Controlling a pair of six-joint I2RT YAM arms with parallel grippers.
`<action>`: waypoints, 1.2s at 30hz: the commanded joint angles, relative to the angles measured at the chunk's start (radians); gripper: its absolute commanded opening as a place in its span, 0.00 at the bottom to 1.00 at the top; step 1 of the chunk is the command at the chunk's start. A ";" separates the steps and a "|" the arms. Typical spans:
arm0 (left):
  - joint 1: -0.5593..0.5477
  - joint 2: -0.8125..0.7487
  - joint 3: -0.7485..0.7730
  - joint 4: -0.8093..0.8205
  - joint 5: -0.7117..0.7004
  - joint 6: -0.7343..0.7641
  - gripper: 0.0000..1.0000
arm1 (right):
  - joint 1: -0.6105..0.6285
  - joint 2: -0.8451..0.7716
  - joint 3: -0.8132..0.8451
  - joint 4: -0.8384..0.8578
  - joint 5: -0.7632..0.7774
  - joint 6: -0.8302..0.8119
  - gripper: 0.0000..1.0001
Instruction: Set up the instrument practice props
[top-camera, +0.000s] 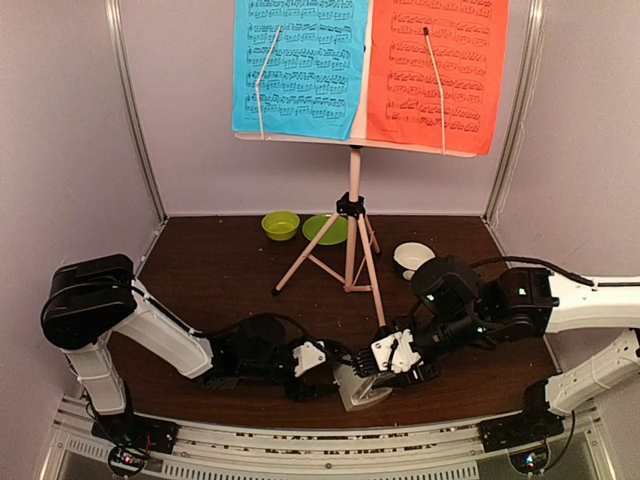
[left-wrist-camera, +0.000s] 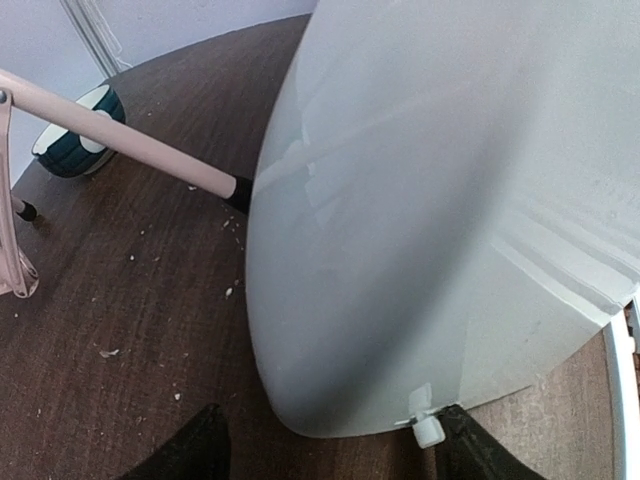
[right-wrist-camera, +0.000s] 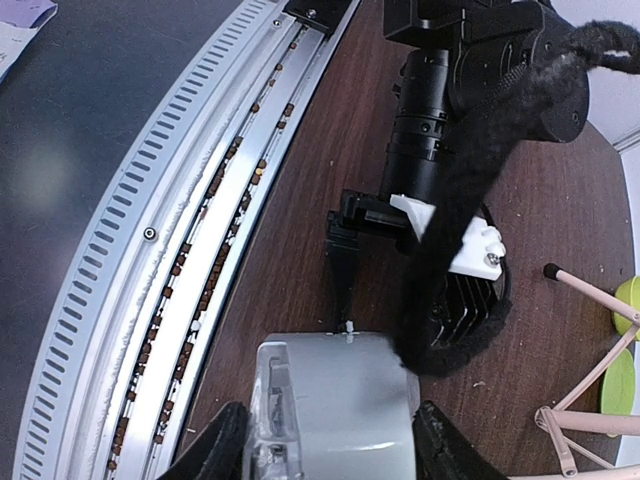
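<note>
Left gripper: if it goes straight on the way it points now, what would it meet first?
The cream pyramid metronome with clear cover, filling the view ahead of the left gripper. Nothing seems to lie between, though depth is unclear.

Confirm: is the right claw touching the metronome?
Touching. In the right wrist view both fingers of the right claw sit flush against opposite sides of the metronome, with no gap at either.

Far back, the blue sheet (top-camera: 300, 70) left and orange-red sheet (top-camera: 440, 75) right carry black printed notes on a pale pink music stand (top-camera: 354, 175). The near metronome (top-camera: 358, 388) is cream-grey; the table (top-camera: 200, 270) dark brown woodgrain.
</note>
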 joint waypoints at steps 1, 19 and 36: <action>-0.003 0.007 0.034 -0.002 0.028 0.027 0.69 | 0.019 -0.037 0.026 0.047 0.011 -0.014 0.00; -0.003 -0.033 -0.008 0.043 0.004 -0.067 0.69 | 0.001 -0.064 -0.032 0.197 0.106 0.145 0.00; -0.009 0.008 -0.077 0.173 0.028 -0.217 0.98 | -0.054 -0.024 -0.031 0.294 0.135 0.271 0.00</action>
